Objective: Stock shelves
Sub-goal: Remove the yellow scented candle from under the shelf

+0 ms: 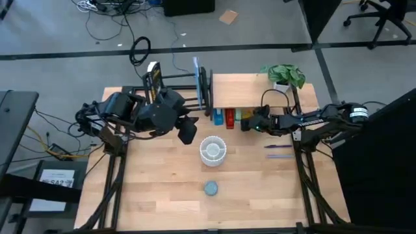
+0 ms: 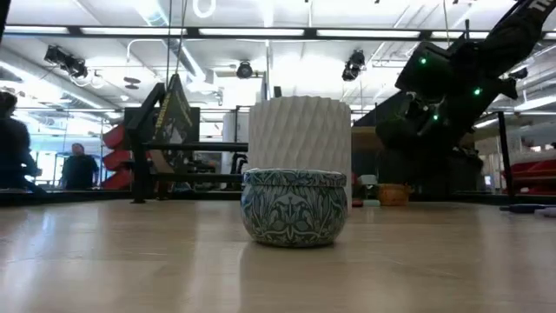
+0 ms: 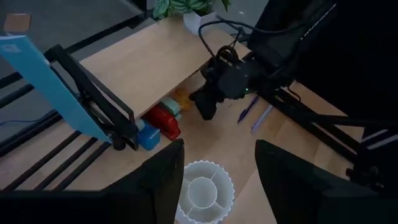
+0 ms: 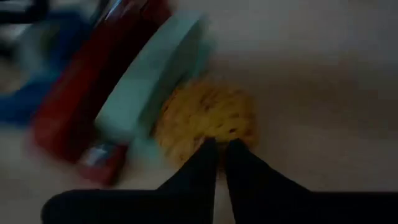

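Your right end effector [image 4: 217, 149], fingers nearly together and holding nothing, sits at the yellow item [image 4: 205, 118] under the wooden shelf [image 1: 250, 91] beside the black rack [image 1: 188, 88]; left end effector [image 3: 217, 180] hovers wide over the white pot [image 1: 212, 150], so withdraw straight, slowly

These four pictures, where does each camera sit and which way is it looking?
High view: overhead, slanting down; both arms, wooden shelf.
Low view: tabletop height, level; blue tin, white cup, one arm above.
Left wrist view: over its open fingers toward right gripper.
Right wrist view: past closed fingers, yellow thing.
Shared: white cup in three views.
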`<move>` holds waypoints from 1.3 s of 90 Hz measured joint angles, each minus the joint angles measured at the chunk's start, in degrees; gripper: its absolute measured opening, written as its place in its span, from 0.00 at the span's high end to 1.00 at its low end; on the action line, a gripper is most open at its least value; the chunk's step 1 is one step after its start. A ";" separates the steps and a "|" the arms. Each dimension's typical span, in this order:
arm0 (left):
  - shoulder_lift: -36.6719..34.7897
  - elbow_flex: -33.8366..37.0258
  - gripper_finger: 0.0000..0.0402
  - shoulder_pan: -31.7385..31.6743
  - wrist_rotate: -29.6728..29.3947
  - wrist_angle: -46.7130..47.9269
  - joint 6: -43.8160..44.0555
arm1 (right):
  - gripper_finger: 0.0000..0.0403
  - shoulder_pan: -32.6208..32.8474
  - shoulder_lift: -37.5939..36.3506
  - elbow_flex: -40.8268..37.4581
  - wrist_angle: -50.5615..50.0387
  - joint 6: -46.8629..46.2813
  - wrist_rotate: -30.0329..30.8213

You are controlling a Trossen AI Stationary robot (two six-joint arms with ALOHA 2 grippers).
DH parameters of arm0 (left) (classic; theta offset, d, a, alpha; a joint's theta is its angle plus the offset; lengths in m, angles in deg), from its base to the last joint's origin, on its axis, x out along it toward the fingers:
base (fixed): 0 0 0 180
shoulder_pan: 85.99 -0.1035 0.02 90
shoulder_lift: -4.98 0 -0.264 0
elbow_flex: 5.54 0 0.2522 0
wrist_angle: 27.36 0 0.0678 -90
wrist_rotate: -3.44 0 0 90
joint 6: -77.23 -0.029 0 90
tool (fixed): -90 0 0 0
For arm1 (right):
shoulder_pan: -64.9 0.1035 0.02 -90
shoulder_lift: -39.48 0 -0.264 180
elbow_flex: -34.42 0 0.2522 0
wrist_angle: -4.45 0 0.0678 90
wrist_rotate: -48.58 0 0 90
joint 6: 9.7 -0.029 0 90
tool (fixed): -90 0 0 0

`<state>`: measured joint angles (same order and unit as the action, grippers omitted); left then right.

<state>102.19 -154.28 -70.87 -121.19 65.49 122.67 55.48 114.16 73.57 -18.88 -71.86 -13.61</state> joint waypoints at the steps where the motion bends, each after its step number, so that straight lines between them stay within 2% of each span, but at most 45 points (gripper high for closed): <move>1: 0.00 0.00 0.56 0.00 0.00 0.00 0.01 | 0.99 0.22 -0.32 -0.09 -0.84 -0.26 -0.76; 7: 0.00 0.00 0.56 0.00 0.00 0.00 0.01 | 1.00 1.81 -1.81 -0.72 -7.19 -1.83 -3.06; 22: 0.00 0.00 0.56 0.00 0.02 -0.09 0.03 | 1.00 6.95 -9.25 0.99 -19.50 -5.50 -4.06; 37: 0.00 0.00 0.56 0.00 0.02 -0.20 0.04 | 0.98 10.70 -16.09 1.82 -18.99 -1.07 -2.03; 46: 0.00 0.00 0.56 -0.11 -0.02 -0.48 0.05 | 0.93 10.78 -18.41 1.91 -18.36 3.60 -2.06; 57: 0.00 0.00 0.56 -0.11 -0.11 -0.54 0.03 | 0.75 9.58 -18.72 1.92 -18.06 7.68 -2.71; 70: 0.00 -0.02 0.56 -0.11 -0.31 -1.02 -0.01 | 0.43 7.78 -16.19 1.92 -12.09 17.05 0.62; 79: 0.00 0.00 0.56 -0.11 -0.39 -1.43 -0.03 | 0.22 5.87 -12.73 1.99 -9.43 23.19 0.02; 85: 0.00 0.00 0.56 -0.11 -0.39 -1.51 -0.03 | 0.11 4.49 -9.86 1.99 -8.82 24.35 -1.84; 91: 0.00 0.00 0.56 -0.11 -0.40 -1.52 -0.03 | 0.04 3.40 -6.67 1.99 -8.52 23.12 -2.84; 103: 0.02 -0.01 0.56 -0.11 -0.42 -1.52 0.00 | 0.03 1.87 -0.01 1.99 -7.67 20.03 -4.24; 111: 0.01 0.00 0.56 -0.11 -0.42 -1.54 0.01 | 0.10 1.05 3.54 2.06 -5.81 17.96 -7.11; 117: 0.01 -0.01 0.56 -0.11 -0.42 -1.56 0.01 | 0.19 0.76 5.29 2.29 -4.55 16.36 -9.64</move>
<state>102.19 -154.28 -70.98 -121.60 63.93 122.68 56.24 119.45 75.86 -23.43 -55.50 -23.24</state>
